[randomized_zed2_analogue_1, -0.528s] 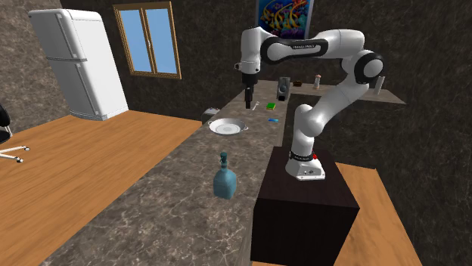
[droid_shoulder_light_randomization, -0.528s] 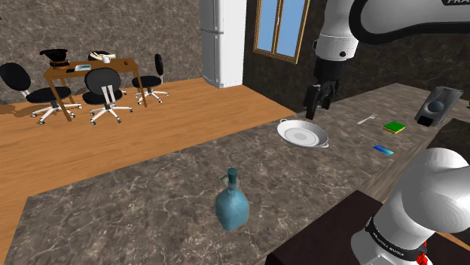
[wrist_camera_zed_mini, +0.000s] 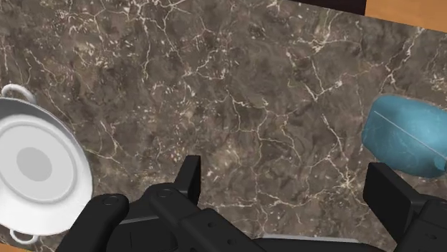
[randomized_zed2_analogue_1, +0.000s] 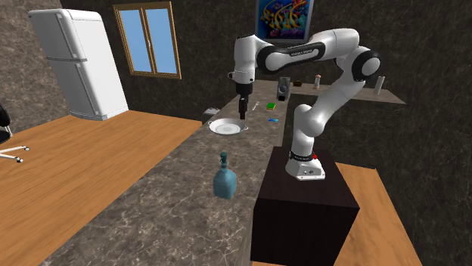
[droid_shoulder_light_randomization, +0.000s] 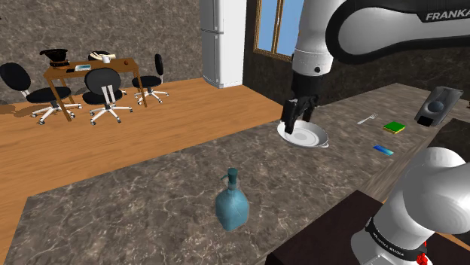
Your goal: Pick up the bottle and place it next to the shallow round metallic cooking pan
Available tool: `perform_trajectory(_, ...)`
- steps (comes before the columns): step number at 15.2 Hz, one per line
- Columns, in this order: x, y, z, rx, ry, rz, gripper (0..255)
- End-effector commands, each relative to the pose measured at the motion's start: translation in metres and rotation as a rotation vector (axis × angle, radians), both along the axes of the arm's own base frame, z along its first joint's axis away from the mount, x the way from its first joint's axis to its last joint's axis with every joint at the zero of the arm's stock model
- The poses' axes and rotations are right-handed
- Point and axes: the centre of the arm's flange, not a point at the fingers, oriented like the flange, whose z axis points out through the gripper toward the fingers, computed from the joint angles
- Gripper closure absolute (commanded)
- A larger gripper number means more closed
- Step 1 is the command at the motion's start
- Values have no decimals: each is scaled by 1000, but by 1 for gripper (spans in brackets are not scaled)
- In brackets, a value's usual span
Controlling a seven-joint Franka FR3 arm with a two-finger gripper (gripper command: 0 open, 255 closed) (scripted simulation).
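The black gripper (droid_shoulder_light_randomization: 296,120) hangs pointing down from the white arm. Seen from the wrist, its fingers (wrist_camera_zed_mini: 190,177) stand wide apart with only bare counter between them, so the hand is open and holds nothing. It hovers high above the bare counter between the shallow round pan (droid_shoulder_light_randomization: 303,135) and the bottle. The pan looks white with a grey centre and a small loop handle at either side, and it sits flat on the dark marbled counter (droid_shoulder_light_randomization: 135,203). The bottle (droid_shoulder_light_randomization: 232,205) is a squat teal thing with a narrow neck. It stands upright on the same counter, well apart from the pan, nearer to us and toward the shoulder view's left. In the wrist view the pan lies outside one finger and the bottle outside the other. To the shoulder view's right of the pan lie a fork (droid_shoulder_light_randomization: 367,118), a green block (droid_shoulder_light_randomization: 394,127) and a small blue piece (droid_shoulder_light_randomization: 383,150). Beyond the counter a wooden floor (droid_shoulder_light_randomization: 151,124) runs to a white fridge (droid_shoulder_light_randomization: 222,41), with a window (droid_shoulder_light_randomization: 279,26) beside it. Far left are a desk (droid_shoulder_light_randomization: 86,69) and black office chairs (droid_shoulder_light_randomization: 105,90).
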Motion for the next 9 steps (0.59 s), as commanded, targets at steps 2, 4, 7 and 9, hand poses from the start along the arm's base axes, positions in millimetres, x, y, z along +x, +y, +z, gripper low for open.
perform_trajectory(2, 12, 35, -15, 3, -1, 8, 0)
perform_trajectory(4, 18, 58, -25, 4, -1, 14, 0)
perform_trajectory(7, 28, 93, -39, 5, -2, 22, 0)
perform_trajectory(9, 35, 117, -49, 7, -2, 28, 0)
